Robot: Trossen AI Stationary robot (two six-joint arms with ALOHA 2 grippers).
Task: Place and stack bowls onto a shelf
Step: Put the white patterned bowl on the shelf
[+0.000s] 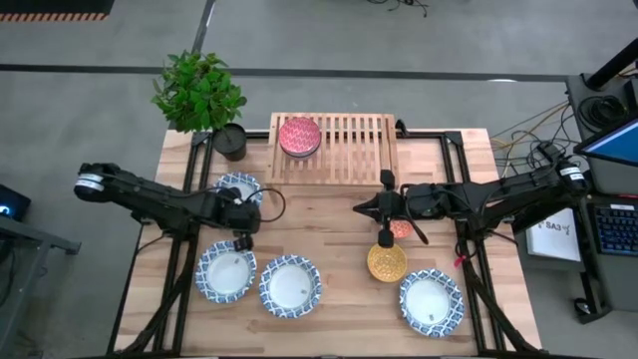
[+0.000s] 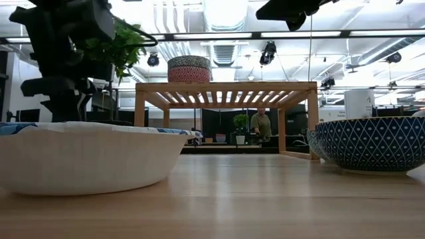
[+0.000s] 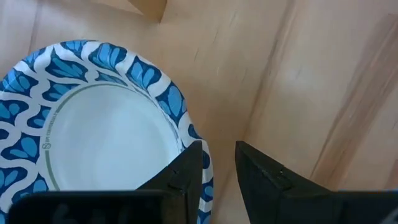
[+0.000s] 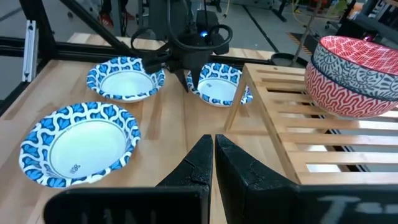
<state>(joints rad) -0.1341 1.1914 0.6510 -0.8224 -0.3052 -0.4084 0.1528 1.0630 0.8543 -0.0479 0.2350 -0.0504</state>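
Observation:
Two small bowls, a grey-patterned one nested in the pink one [image 1: 299,137] [image 4: 348,68], sit stacked on the slatted shelf [image 1: 344,150] [image 2: 226,88]. The orange bowl [image 1: 401,227] and yellow bowl [image 1: 387,262] rest on the table. So do several blue-rimmed bowls [image 1: 227,271] [image 1: 290,286] [image 1: 432,302]. My left gripper [image 1: 242,229] [image 3: 219,149] is open over the near rim of the blue-rimmed bowl [image 1: 239,189] [image 3: 93,137] closest to the shelf. One finger is above the rim and one is outside it. My right gripper [image 1: 359,207] [image 4: 213,155] is shut and empty, in front of the shelf. My left gripper points down at the near rim [image 3: 186,134] of the blue-rimmed bowl, one finger [image 3: 186,174] over the rim and the other [image 3: 267,177] over bare table beside it. I cannot tell whether either finger touches the rim. The bowl rests on the table.
A potted plant [image 1: 199,92] in a dark pot [image 1: 230,142] stands at the shelf's left end. The shelf's leg [image 3: 149,7] is close beyond the left gripper. Bare tabletop [image 1: 329,214] lies between the two grippers. A person [image 2: 261,124] stands far off in the room.

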